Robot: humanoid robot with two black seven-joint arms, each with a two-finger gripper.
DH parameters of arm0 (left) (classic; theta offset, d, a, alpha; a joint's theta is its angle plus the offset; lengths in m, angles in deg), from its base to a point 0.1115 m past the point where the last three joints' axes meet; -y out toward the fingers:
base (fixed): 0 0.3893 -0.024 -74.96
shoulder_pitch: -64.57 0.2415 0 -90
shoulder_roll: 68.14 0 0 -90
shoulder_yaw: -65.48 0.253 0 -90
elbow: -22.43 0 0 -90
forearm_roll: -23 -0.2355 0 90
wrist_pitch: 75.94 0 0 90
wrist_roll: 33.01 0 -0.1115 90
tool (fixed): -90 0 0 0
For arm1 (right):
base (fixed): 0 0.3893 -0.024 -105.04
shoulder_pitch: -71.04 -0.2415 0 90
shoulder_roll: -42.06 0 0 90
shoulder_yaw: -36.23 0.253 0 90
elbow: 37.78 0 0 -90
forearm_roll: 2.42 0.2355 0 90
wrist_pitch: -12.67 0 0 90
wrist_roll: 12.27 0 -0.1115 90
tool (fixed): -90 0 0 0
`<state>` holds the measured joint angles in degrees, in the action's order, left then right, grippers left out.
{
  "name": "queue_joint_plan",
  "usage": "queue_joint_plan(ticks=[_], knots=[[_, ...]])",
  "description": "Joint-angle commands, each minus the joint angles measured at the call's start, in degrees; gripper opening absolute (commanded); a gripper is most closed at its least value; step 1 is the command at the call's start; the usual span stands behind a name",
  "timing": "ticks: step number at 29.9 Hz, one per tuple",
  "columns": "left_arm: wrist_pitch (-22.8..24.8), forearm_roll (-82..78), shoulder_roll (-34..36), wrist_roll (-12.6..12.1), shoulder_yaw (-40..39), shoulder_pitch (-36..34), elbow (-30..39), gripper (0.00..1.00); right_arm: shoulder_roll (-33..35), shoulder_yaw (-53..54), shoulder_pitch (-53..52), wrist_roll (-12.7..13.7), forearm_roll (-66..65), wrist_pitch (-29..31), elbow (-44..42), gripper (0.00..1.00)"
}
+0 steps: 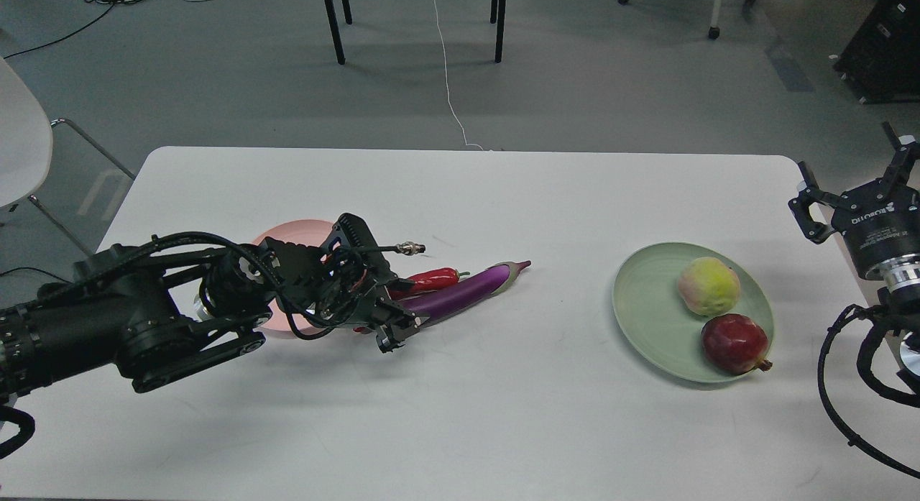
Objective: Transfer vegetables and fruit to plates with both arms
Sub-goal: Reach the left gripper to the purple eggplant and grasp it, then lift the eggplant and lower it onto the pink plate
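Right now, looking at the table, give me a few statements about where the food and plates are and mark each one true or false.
1. The peach and pomegranate both lie on the green plate. True.
2. The eggplant lies on the green plate. False: it lies on the table, by the left gripper.
3. The chili pepper lies right beside the eggplant. True.
4. The right gripper holds the pomegranate. False: its fingers are open and empty, at the table's right edge.
5. The pink plate is right of the green plate. False: it is far left.
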<state>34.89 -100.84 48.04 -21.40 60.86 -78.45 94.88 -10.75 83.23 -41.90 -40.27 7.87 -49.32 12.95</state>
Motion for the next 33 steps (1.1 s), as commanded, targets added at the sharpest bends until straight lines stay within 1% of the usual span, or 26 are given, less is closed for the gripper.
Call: queue_joint_plan(ticks=[1,6,10,11,14,16,17,19,23,26,30,33], knots=[[0.00,0.00,-0.34,-0.01,0.05,0.55,-0.81,0.51,0.07,0.11,-0.01,0.00,-0.09,-0.01,-0.11,0.97],[0.00,0.00,-0.96,-0.01,0.05,0.82,-1.52,0.51,-0.02,0.02,-0.01,0.00,-0.09,-0.01,-0.02,0.97],[-0.09,0.27,-1.31,-0.01,0.05,0.90,-1.52,0.44,-0.10,0.11,-0.01,0.00,0.00,-0.01,0.06,0.97],[-0.09,0.27,-1.48,-0.01,0.05,1.08,-1.43,0.42,-0.28,0.11,-0.01,0.00,0.00,-0.01,0.06,0.97],[-0.09,0.18,-1.57,-0.01,0.05,1.34,-1.43,0.31,-0.72,0.90,-0.01,0.00,-0.09,-0.01,0.06,0.97],[-0.09,0.18,-1.57,-0.01,0.05,1.26,-1.43,0.18,-0.72,1.25,-0.01,0.00,-0.09,-0.01,0.06,0.97],[0.00,0.18,-1.57,-0.01,-0.03,1.17,-1.34,0.15,-0.72,1.25,-0.01,0.00,-0.09,-0.01,0.06,0.97],[-0.09,0.35,-1.75,-0.01,-0.21,0.73,-0.64,0.11,-0.81,1.34,-0.10,0.00,-0.09,-0.01,0.06,0.97],[-0.09,1.93,-0.96,0.34,-2.23,-0.93,2.42,0.11,-0.72,1.87,-0.10,0.00,-0.09,-0.01,-0.02,0.97],[0.18,7.10,0.88,-0.01,-6.70,-2.52,5.33,0.12,-0.72,2.04,-0.10,0.00,-0.09,-0.01,0.06,0.97],[0.35,11.86,7.37,0.34,-10.49,-3.66,7.44,0.13,-0.63,2.13,-0.18,0.00,-0.09,-0.01,0.06,0.97],[0.35,12.57,13.96,0.87,-9.97,-3.49,7.89,0.13,-0.63,2.13,-0.27,0.00,-0.09,-0.01,0.06,0.97]])
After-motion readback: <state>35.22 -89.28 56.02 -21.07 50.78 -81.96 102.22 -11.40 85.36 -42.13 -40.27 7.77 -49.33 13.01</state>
